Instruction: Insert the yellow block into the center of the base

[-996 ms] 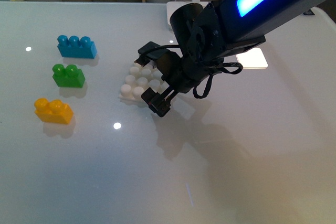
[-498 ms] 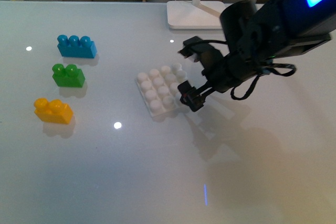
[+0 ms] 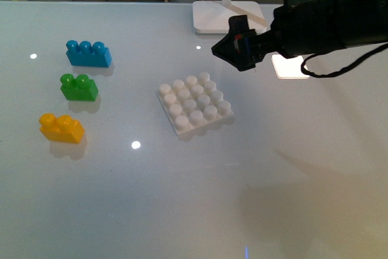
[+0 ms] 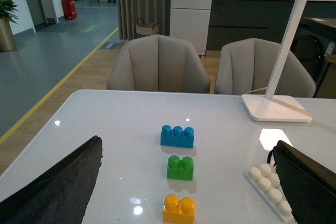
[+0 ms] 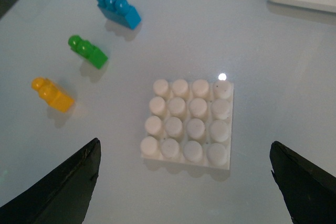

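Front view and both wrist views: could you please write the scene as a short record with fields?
yellow block: on the table, ungripped, apart from the base
base: flat on the table, all sixteen studs bare
other bricks: green brick next to the yellow one, blue brick beyond it
right fingers: open, empty, raised off the table
left fingers: open, empty
task: block not yet inserted

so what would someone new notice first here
Three bright pieces line the table's left side: blue brick farthest, green brick, yellow block nearest. The white studded base sits mid-table with nothing on it. The dark right gripper hangs beyond it, jaws open.
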{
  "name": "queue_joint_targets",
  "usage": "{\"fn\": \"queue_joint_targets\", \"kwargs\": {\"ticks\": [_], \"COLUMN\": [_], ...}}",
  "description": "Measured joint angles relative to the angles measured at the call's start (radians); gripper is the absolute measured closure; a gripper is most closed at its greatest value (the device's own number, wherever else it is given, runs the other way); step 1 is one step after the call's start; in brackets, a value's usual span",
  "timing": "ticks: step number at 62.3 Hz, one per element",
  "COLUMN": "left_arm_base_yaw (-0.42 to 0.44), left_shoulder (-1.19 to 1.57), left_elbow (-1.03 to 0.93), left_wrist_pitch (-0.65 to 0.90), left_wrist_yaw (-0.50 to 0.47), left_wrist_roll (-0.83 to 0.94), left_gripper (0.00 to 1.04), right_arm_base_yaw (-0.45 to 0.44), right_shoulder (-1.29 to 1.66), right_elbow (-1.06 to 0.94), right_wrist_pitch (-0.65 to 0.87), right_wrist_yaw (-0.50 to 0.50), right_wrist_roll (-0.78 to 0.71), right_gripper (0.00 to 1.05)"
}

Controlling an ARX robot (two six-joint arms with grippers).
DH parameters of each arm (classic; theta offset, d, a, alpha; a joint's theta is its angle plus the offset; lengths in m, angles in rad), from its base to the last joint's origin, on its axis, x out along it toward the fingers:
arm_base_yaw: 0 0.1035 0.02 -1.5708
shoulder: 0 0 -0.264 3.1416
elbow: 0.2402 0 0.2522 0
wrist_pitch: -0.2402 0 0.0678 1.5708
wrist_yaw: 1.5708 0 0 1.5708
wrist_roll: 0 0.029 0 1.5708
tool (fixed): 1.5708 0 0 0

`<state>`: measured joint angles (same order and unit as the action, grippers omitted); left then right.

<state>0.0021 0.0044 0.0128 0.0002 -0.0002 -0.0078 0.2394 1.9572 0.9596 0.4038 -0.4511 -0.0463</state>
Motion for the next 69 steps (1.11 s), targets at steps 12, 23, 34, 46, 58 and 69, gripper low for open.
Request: {"fn": "queue_joint_targets", "kwargs": {"ticks": [12,23,34,46,58,69], "left_arm_base_yaw": [0.0,0.0,0.0,0.0,0.0,0.0], "left_shoulder": [0.0,0.0,0.0,0.0,0.0,0.0], "left_elbow": [0.0,0.0,0.0,0.0,0.0,0.0], "left_wrist_pitch": [0.0,0.0,0.0,0.0,0.0,0.0], "left_wrist_yaw": [-0.001,0.0,0.0,0.0,0.0,0.0], "left_wrist_roll": [0.0,0.0,0.0,0.0,0.0,0.0], "left_gripper": [0.07,0.07,0.07,0.07,0.07,0.07], "right_arm_base_yaw": [-0.061,-0.114,-0.143,-0.177,-0.236,-0.237], "right_shoulder": [-0.222,-0.434,-0.557,-0.738,-0.949,-1.143], "right_elbow": [-0.273,-0.61,-0.726,-0.825,-0.898,-0.936], "right_wrist_pitch": [0.286,0.772,0.744,0.665,0.525,0.37], "right_wrist_yaw": [0.175,0.578,0.547,0.509,0.452,0.452], "right_wrist_roll": [0.102,0.062,0.053,0.05,0.05,0.05], "right_gripper": [0.15,0.57,0.89,1.03,1.03,1.03]}}
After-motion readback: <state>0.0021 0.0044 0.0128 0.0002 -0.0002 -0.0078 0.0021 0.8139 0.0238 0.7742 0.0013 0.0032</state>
